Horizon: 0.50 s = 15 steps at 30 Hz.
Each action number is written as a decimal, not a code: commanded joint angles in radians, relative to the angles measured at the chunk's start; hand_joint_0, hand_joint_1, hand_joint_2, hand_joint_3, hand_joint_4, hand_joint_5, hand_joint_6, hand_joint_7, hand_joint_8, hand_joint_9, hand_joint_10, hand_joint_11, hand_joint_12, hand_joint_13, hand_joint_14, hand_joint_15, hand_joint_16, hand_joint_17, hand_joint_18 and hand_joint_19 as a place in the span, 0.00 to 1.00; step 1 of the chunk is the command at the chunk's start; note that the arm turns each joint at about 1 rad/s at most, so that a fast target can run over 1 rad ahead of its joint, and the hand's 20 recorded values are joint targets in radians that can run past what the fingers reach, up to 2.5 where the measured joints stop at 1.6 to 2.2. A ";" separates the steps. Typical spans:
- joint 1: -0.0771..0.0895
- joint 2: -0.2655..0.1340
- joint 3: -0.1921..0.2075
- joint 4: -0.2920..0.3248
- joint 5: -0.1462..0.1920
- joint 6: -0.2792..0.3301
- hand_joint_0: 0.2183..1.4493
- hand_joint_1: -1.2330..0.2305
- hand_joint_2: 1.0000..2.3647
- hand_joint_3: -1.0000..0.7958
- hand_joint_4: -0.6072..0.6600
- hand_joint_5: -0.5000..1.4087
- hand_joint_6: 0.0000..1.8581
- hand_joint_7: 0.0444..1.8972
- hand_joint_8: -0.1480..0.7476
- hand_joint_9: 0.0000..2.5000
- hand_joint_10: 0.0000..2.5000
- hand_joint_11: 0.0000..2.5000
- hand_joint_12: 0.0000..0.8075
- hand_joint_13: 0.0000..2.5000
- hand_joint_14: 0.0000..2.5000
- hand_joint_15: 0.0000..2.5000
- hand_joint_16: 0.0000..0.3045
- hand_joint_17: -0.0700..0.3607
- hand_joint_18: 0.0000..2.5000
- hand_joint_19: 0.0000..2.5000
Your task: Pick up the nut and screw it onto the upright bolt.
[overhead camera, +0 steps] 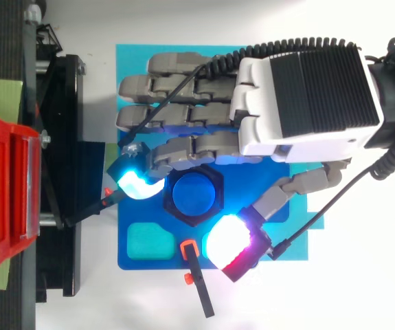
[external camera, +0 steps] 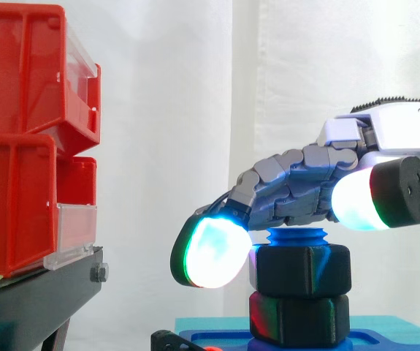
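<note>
A black hex nut sits on the upright blue bolt, whose top pokes out above it. Below the nut is a second black hex piece on the blue base plate. My hand reaches in from the right, its palm above and behind the bolt and its fingers stretched to the left. One cyan-glowing fingertip bends down against the nut's left side. The thumb pad, glowing white and red, hovers at the nut's near right, a little above it and apart from it.
Red bins on a black stand rise at the left, close to the fingertips. The base plate has a teal pocket at its front left. A black clamp with orange parts lies at its front edge.
</note>
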<state>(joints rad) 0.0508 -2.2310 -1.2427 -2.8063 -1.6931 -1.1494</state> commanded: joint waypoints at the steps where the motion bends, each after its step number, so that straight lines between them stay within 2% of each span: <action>1: -0.003 -0.002 0.000 -0.001 0.000 -0.001 0.15 0.62 0.00 0.28 0.56 0.16 0.27 0.34 0.41 0.10 0.00 0.00 0.45 0.00 0.00 0.00 0.16 0.41 0.00 0.00; 8: -0.011 -0.004 0.000 -0.002 -0.002 -0.001 0.15 0.62 0.00 0.28 0.57 0.17 0.27 0.36 0.42 0.12 0.00 0.00 0.45 0.01 0.00 0.00 0.16 0.41 0.00 0.00; 10: -0.011 -0.004 -0.012 0.002 -0.004 -0.003 0.15 0.62 0.00 0.28 0.58 0.17 0.27 0.36 0.42 0.12 0.00 0.00 0.45 0.01 0.00 0.00 0.16 0.41 0.00 0.00; 15: -0.011 -0.002 -0.023 0.014 -0.004 -0.001 0.15 0.66 0.00 0.28 0.59 0.19 0.27 0.44 0.43 0.15 0.00 0.00 0.47 0.03 0.00 0.00 0.16 0.42 0.00 0.00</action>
<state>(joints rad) 0.0402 -2.2339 -1.2614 -2.7973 -1.6964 -1.1506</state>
